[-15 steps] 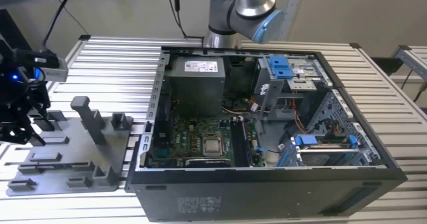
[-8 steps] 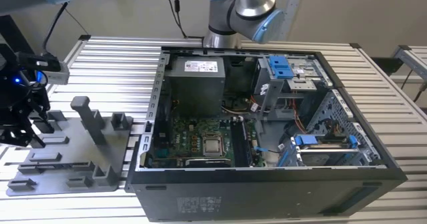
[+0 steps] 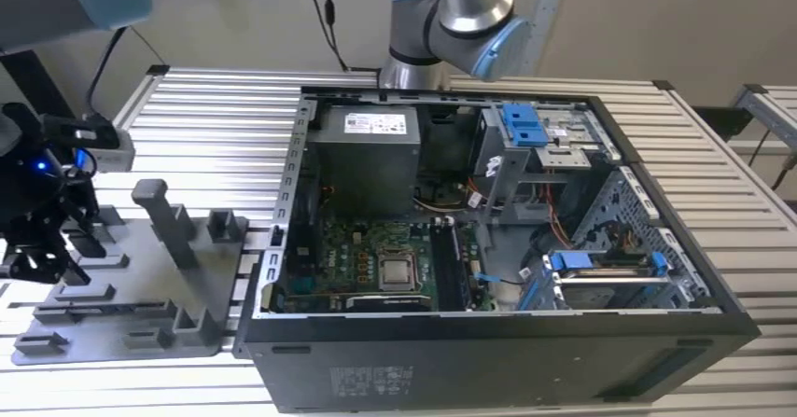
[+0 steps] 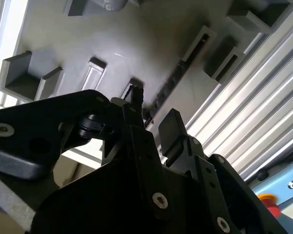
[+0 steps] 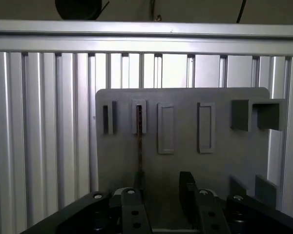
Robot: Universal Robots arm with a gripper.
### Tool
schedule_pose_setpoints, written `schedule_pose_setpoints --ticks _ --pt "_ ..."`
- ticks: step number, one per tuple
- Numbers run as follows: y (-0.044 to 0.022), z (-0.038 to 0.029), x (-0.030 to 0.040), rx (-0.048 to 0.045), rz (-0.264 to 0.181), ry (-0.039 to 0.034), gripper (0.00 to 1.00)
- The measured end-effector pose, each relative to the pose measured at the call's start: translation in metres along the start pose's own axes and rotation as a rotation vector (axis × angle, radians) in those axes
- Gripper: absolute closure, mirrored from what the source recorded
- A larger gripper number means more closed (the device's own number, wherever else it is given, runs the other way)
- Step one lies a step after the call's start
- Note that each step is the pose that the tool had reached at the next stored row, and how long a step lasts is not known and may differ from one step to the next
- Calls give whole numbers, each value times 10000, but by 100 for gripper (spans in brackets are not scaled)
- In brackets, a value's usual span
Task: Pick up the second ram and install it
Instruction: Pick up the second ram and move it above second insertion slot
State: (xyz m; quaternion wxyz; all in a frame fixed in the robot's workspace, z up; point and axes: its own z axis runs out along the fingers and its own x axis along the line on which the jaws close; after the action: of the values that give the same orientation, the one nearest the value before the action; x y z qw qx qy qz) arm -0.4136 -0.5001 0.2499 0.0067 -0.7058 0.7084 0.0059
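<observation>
Over the grey tray (image 5: 224, 156), tool (image 5: 162, 178) spread apart (nothing gripped), second ram (image 5: 139, 141) on edge.

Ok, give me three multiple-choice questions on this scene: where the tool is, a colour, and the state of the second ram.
1. Where is the tool? A over the tray; B on the floor; C inside a drawer.
2. Tray colour? A red; B yellow; C grey.
3. The second ram is: A lying flat; B on edge in a tray slot; C lifted clear of the tray.
1 A, the exterior view shows it above the tray; 2 C, grey in every view; 3 B, both wrist views show it edge-up in its slot.
</observation>
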Motion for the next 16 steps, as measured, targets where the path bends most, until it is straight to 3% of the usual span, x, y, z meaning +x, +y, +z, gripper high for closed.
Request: schedule_pose_setpoints --ticks 9,16 --pt "43 163 63 0 -33 0 58" --pt "49 273 104 63 -92 0 58"
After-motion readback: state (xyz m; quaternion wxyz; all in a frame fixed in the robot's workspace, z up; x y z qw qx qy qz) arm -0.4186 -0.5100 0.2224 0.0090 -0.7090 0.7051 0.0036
